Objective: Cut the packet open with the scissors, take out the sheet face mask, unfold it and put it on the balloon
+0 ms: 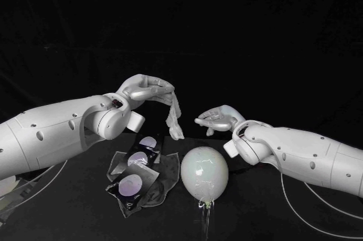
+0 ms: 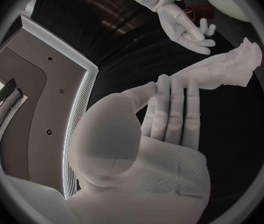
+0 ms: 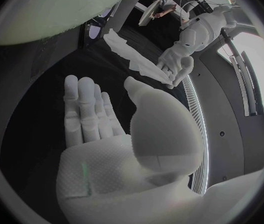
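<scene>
Evidently the left hand pinches the sheet face mask by its top, just above the frame's centre, so the crumpled sheet hangs free where the other hand can reach it. The right hand, empty with fingers apart, hovers just right of the sheet, probably to catch an edge and spread it. The balloon lies below centre, ready beneath both hands, with the opened packet to its left.

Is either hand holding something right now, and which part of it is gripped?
The left hand holds the sheet face mask by its upper end; the rest hangs down. The right hand holds nothing.
</scene>
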